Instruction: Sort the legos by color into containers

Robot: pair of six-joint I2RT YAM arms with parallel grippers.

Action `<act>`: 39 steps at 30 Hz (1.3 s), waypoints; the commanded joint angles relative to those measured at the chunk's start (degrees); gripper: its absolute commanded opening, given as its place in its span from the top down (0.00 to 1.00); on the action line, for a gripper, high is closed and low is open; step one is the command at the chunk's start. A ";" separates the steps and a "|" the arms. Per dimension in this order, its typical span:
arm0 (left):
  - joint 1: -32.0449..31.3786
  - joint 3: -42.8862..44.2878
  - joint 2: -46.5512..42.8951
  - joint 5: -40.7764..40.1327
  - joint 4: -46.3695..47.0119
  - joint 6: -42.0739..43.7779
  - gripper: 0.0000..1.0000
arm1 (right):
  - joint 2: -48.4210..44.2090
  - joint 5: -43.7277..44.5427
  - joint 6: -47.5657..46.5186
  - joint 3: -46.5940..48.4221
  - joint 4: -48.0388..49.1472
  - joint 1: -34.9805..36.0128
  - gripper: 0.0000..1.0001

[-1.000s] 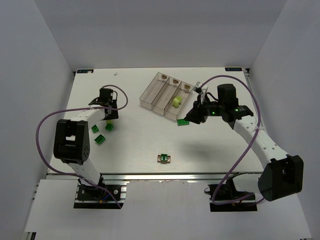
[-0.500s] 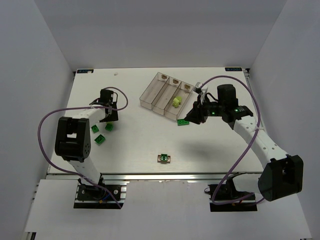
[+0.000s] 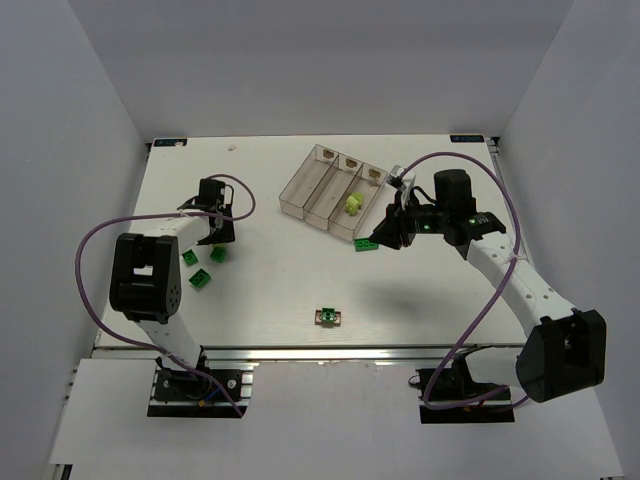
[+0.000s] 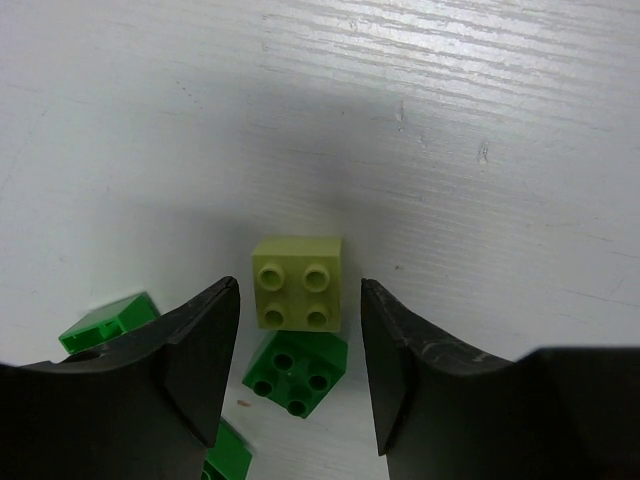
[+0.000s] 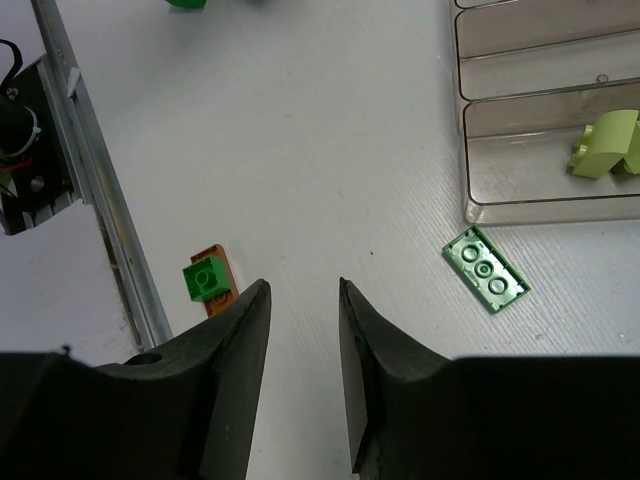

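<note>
Pick step: pale yellow-green lego [image 4: 298, 283] lies on surface [image 4: 450, 120] between part-open, empty left fingers [image 4: 195, 350]; right fingers [image 5: 235, 370] narrowly apart, empty, near containers [image 3: 300, 190]; next calls for squeezing its 2 sides, then lifting.

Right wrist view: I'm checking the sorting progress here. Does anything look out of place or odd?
Yes. A green plate lies on the table just outside the tray, apparently underside up. Near the front edge, a green brick sits on an orange-brown one: two colors together.
</note>
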 commanded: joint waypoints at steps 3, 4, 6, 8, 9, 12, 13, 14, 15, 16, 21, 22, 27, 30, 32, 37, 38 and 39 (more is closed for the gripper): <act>0.51 1.12 0.89 1.98 -0.24 0.38 0.39 | -0.72 -0.27 -1.20 -0.01 1.76 -0.16 0.60; 0.42 1.21 1.15 2.06 -0.33 0.38 0.39 | -0.72 -0.44 -1.29 -0.01 1.76 -0.16 0.61; 0.42 1.21 1.42 2.07 -0.33 0.46 0.39 | -0.72 -0.44 -1.20 -0.01 1.67 -0.24 0.60; 0.42 1.38 1.51 2.07 -0.50 0.46 0.39 | -0.81 -0.62 -1.20 -0.01 1.58 -0.24 0.61; 0.42 1.30 1.51 1.98 -0.42 0.46 0.39 | -0.81 -0.70 -1.20 -0.01 1.58 -0.24 0.61; 0.60 1.30 1.68 2.07 -0.50 0.55 0.42 | -0.90 -0.71 -1.29 -0.01 1.58 -0.24 0.61; 0.51 1.30 1.68 2.15 -0.42 0.55 0.45 | -0.90 -0.79 -1.29 -0.01 1.49 -0.24 0.61; 0.60 1.39 1.60 2.41 -0.42 0.55 0.52 | -0.81 -0.79 -1.29 -0.01 1.58 -0.24 0.60; 0.68 1.47 1.60 2.50 -0.42 0.64 0.56 | -0.73 -0.79 -1.29 -0.01 1.58 -0.24 0.61; 0.60 1.56 1.42 2.77 -0.24 0.64 0.59 | -0.72 -0.79 -1.29 -0.01 1.58 -0.24 0.60; 0.69 1.74 -1.03 5.75 0.90 0.99 0.82 | -0.64 -0.97 -1.46 -0.01 1.49 -0.24 0.61; 0.60 1.65 -1.65 6.98 1.60 0.99 0.84 | -0.72 -0.97 -1.38 0.08 1.49 -0.24 0.61; -0.28 0.25 -7.01 19.24 5.99 -0.50 0.91 | -0.64 -1.06 -1.55 0.16 1.23 -0.24 0.61; -1.86 -0.72 -10.26 26.90 9.94 -1.64 0.93 | -0.46 -0.71 -1.72 0.16 1.32 -0.24 0.61; -3.26 -1.07 -11.76 30.61 11.27 -2.34 0.95 | -0.29 -0.36 -1.73 0.25 1.23 -0.24 0.61; -8.36 -0.02 -12.99 35.02 14.70 -4.19 0.97 | -0.37 0.44 -2.16 0.78 0.35 -0.24 0.81; -10.37 0.50 -13.08 35.11 15.22 -4.63 0.97 | -0.46 0.61 -2.08 0.87 0.44 -0.24 0.87; -11.35 1.64 -12.99 35.11 15.66 -5.59 0.98 | -0.90 1.22 -1.99 0.78 0.70 -0.24 0.95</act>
